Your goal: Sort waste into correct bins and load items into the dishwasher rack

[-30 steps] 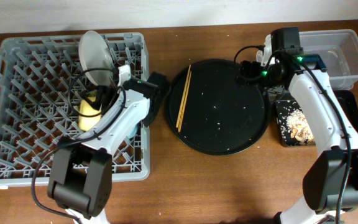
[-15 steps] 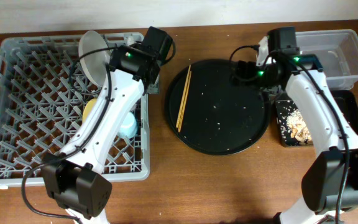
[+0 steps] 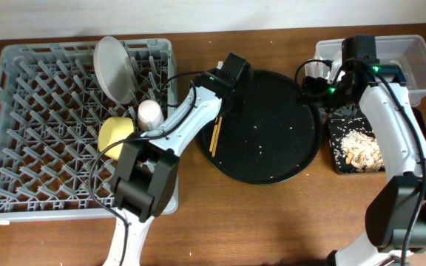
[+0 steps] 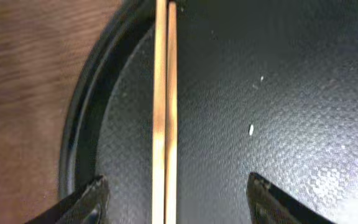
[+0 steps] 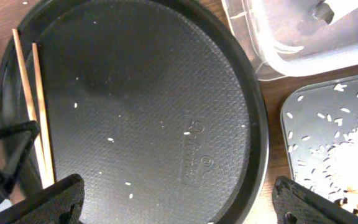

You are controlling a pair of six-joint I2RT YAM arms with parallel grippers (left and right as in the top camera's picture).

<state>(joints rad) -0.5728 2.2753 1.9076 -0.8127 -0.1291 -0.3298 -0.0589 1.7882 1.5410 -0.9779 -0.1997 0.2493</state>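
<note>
— While the overhead frame is read from its left edge, what is met first?
— The grey dishwasher rack is seen filling the left third. A round plate is stood on edge at its upper right. A yellow bowl is lodged below that, and a small pale cup is set just beside the bowl.
— And next to the rack?
— The left gripper is poised over the left part of the round black tray at frame centre. Its jaws are spread apart to either side of the chopsticks, which are laid side by side on that tray. Nothing is gripped.
— What is found further right?
— The right gripper is hung above the round tray's upper right edge, with its jaws parted wide and nothing between them. A clear tub is placed at upper right. Below it, a black rectangular tray is strewn with food scraps.
</note>
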